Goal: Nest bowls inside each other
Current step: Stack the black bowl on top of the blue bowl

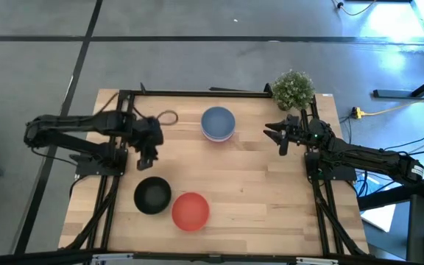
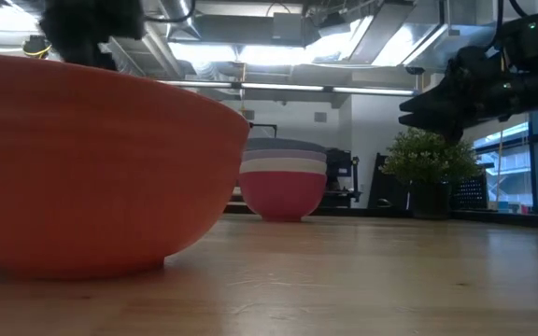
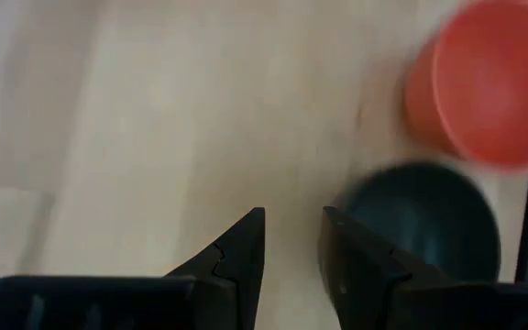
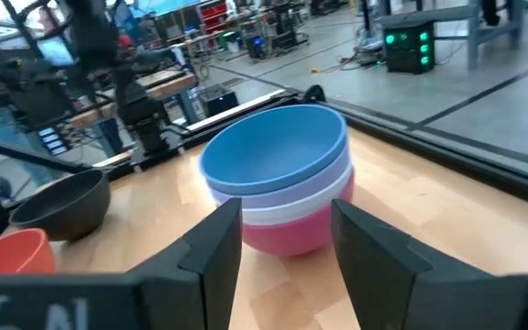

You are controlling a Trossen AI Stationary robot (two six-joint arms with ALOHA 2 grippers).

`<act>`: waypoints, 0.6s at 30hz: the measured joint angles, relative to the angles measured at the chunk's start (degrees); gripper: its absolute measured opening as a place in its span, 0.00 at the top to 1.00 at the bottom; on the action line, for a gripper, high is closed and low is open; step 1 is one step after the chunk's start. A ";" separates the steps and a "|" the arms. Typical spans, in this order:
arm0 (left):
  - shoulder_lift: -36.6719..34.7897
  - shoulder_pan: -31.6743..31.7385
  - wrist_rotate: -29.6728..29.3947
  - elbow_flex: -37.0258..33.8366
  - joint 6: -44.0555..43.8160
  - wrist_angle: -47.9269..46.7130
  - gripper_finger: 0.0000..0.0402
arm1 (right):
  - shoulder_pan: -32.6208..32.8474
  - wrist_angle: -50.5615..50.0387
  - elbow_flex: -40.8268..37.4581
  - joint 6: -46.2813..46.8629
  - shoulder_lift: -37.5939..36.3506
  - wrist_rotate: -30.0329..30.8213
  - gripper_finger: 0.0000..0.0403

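Stack (image 1: 218,124) at the table's (image 1: 256,191) far middle: blue bowl (image 4: 278,151) on top, lavender (image 4: 314,192), what looks like white, then pink (image 4: 291,229) at the bottom.

Black bowl (image 1: 152,196) and red bowl (image 1: 191,210) — side by side, near edge, un-nested.

Left gripper (image 1: 147,158) above the black bowl, fingers released, empty.

Right gripper (image 1: 280,140) right of the stack by the plant (image 1: 294,88) — released, empty.

The middle of the table (image 1: 263,188) is bare wood from centre frame down to the lower right, a wide lane between the left hand (image 1: 147,153) at centre left and the right hand (image 1: 280,138) at centre right, both with fingers parted and nothing between them. Upper centre is blocked by the stack of bowls (image 1: 218,124) (blue on top), and the plant (image 1: 294,89) crowds the upper right corner close to the right hand. Lower left, the black bowl (image 1: 153,196) and red-orange bowl (image 1: 191,210) sit close together, with only a narrow gap between them.
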 joint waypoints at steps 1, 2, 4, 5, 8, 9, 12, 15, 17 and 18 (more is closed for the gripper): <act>-0.07 -1.25 0.15 -1.15 -0.27 0.22 0.74 | -0.02 0.00 0.00 0.13 0.00 0.46 0.58; -0.06 -2.44 0.22 -2.22 -0.58 0.24 0.74 | -0.02 0.00 0.00 0.77 0.02 0.57 0.58; 0.02 -4.82 0.23 -4.10 -1.74 0.02 0.74 | 0.01 -0.02 0.00 2.32 0.02 0.57 0.58; 0.00 -6.11 0.16 -4.74 -2.14 0.12 0.74 | 0.00 -0.02 0.00 3.09 0.01 0.56 0.58; 0.00 -9.73 0.26 -6.05 -2.61 0.02 0.74 | 0.01 -0.02 0.00 5.40 0.00 0.55 0.58; -0.01 -10.87 0.17 -6.05 -3.06 0.20 0.74 | 0.00 -0.03 0.00 5.92 0.02 0.55 0.58; 0.00 -13.33 -1.22 -6.05 -4.51 0.51 0.74 | 0.00 -0.04 0.00 7.05 0.01 0.54 0.58; -0.01 -14.92 -2.04 -6.05 -6.77 0.70 0.74 | -0.01 -0.03 0.00 7.26 0.01 0.52 0.58; 0.08 -15.60 -2.64 -6.05 -8.40 0.73 0.74 | 0.00 -0.04 0.00 7.44 0.02 0.52 0.58; 0.16 -15.93 -3.06 -6.05 -9.56 0.73 0.74 | -0.02 -0.02 0.00 7.53 0.02 0.52 0.58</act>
